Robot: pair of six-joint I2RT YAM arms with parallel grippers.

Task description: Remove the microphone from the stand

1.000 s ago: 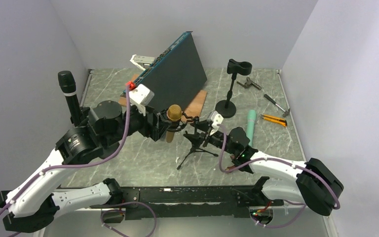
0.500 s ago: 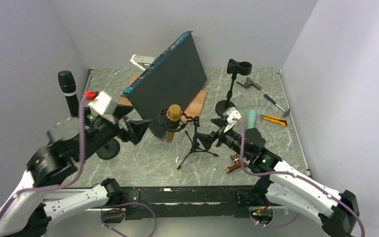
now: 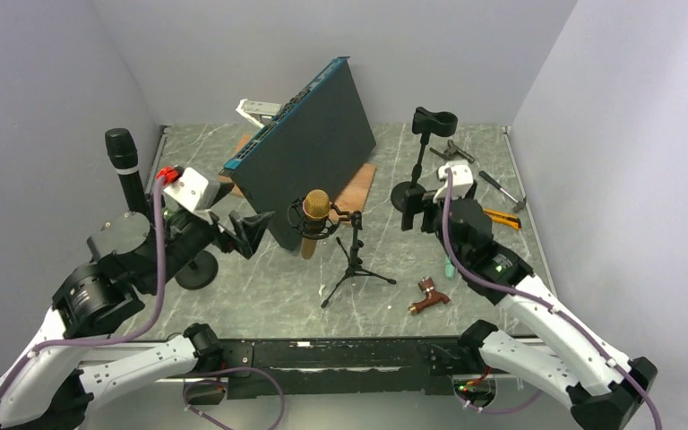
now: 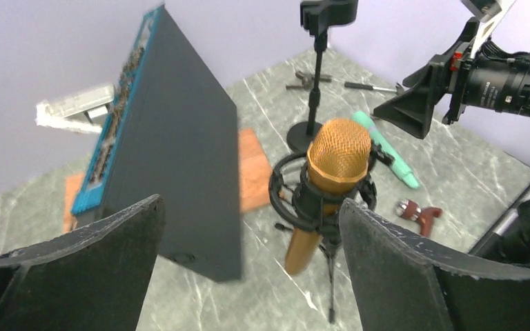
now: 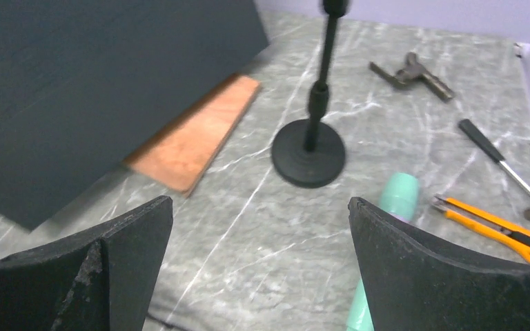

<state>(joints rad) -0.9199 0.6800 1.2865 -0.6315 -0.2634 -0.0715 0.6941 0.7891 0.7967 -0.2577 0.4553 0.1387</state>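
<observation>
While the gold microphone (image 3: 315, 208) sits clipped in its tripod stand (image 3: 356, 266) at mid-table, the left gripper (image 4: 248, 210) hovers near it, jaws spread wide and empty; the right gripper (image 5: 259, 207), equally agape, hangs well apart.

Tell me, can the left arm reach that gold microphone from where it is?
Probably yes. The left gripper is open and faces the gold microphone, with nothing standing between them. The black board stands close by, so room may be tight.
</observation>
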